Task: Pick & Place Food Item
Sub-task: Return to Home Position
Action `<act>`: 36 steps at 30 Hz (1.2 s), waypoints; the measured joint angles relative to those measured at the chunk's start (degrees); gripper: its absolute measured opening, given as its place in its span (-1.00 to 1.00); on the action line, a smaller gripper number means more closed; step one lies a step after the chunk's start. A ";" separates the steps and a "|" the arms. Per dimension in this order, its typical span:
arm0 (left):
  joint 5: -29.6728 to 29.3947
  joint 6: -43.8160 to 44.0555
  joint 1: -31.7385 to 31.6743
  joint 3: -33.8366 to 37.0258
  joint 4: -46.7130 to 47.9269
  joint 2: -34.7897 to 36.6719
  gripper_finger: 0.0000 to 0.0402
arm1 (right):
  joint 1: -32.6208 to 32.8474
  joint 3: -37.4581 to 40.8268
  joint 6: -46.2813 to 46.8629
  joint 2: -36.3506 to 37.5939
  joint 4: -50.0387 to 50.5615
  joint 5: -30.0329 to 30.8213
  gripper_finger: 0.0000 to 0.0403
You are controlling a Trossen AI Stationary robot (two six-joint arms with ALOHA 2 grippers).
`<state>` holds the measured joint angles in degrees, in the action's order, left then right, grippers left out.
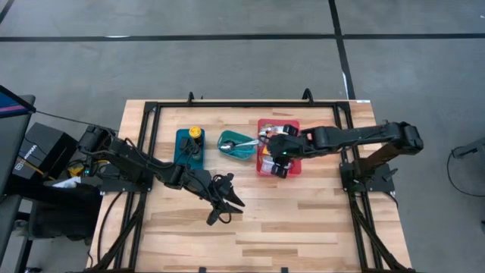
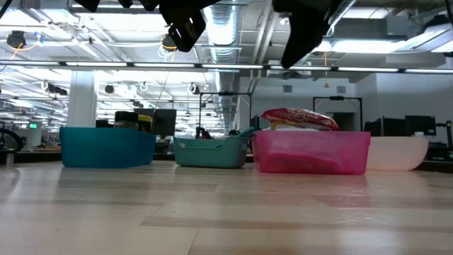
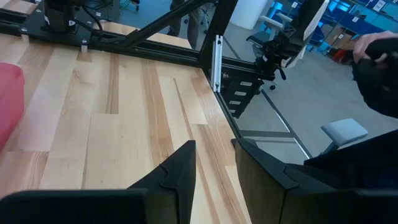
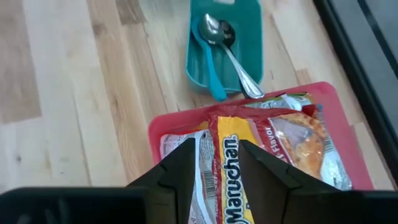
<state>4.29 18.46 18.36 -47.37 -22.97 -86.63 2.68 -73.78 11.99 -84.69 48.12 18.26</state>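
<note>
Right gripper point(image 4: 217, 144): it hangs directly over the red bin point(image 2: 311, 152), at the end of the right arm, which reaches in from the table's right side.
Right jaws: parted by a narrow gap and grasping nothing.
Noodle packs point(image 4: 249, 149): they lie piled inside the red bin. The top one has a yellow band with black lettering, and an orange-printed pack shows beside it.
Pack against jaws: the yellow band shows through the gap between the two fingers. The pack lies below the fingertips and rests in the bin. In the low view the pile rises above the bin's rim with clear air over it.
Left gripper point(image 1: 226, 203): it is out over the bare wooden table point(image 1: 303, 220), nearer the front edge and well apart from the red bin.
Left jaws: spread and empty, with planks and the table frame seen past them.
Teal tray point(image 4: 194, 62): it sits just beside the red bin and holds a metal spoon point(image 4: 233, 53) and a blue spoon point(image 4: 208, 56).
Blue bin point(image 1: 184, 140): it stands on the far side of the teal tray from the red bin, with a yellow-capped item point(image 1: 195, 133) inside.
Row: blue bin, teal tray and red bin stand in a line along the back of the table.
</note>
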 joint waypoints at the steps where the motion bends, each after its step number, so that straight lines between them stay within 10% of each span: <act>1: 0.00 0.00 -0.01 0.00 -0.01 0.00 -0.46 | 0.03 0.00 0.26 0.82 0.09 0.00 -0.43; 18: 0.00 -0.13 -0.01 0.00 0.01 0.00 -0.46 | 8.89 0.02 8.20 4.82 5.79 -6.33 -0.98; 36: -6.17 -7.72 -4.41 0.57 0.57 0.00 -0.46 | 17.18 0.02 6.54 4.75 -3.86 -12.57 -1.00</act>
<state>-1.87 10.74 13.95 -46.81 -22.40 -86.63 19.86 -73.76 18.53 -79.94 44.26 5.68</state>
